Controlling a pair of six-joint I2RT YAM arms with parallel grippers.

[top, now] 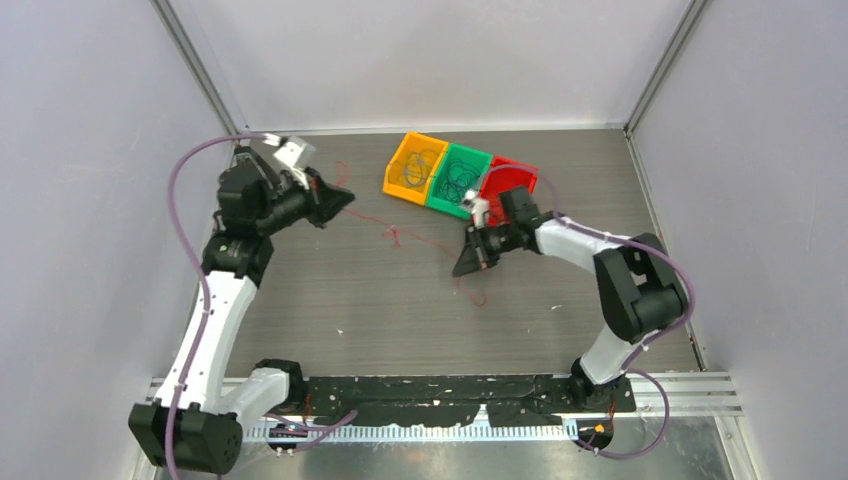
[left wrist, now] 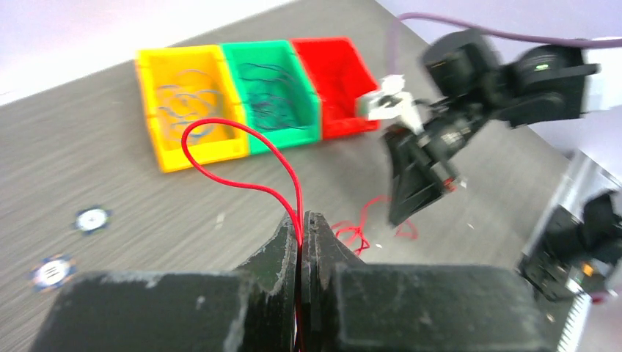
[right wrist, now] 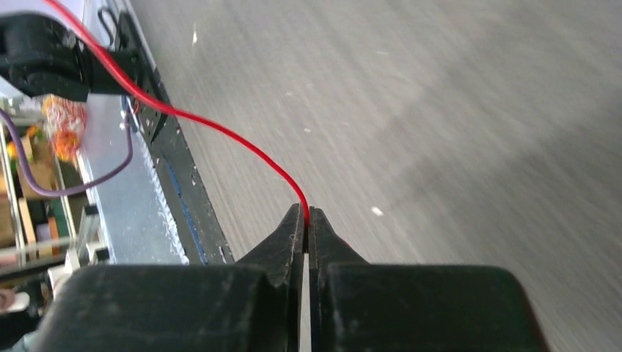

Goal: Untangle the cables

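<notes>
Now red cable (top: 393, 237) in 2 hands (left wrist: 302, 220) (right wrist: 306, 213)

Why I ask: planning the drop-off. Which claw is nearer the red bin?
Right. The right claw sits just off the near side of the red bin; the left claw is far off to the bin's left, beyond the green bin and yellow bin.

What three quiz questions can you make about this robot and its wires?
1. True or false: the right fingers stand wide open.
2. Which bin holds the blue wires? A. yellow bin B. green bin C. red bin
3. Fill in: the left fingers pinch a ___ cable.
Key: 1 false, they are shut on the cable; 2 A; 3 red.
</notes>
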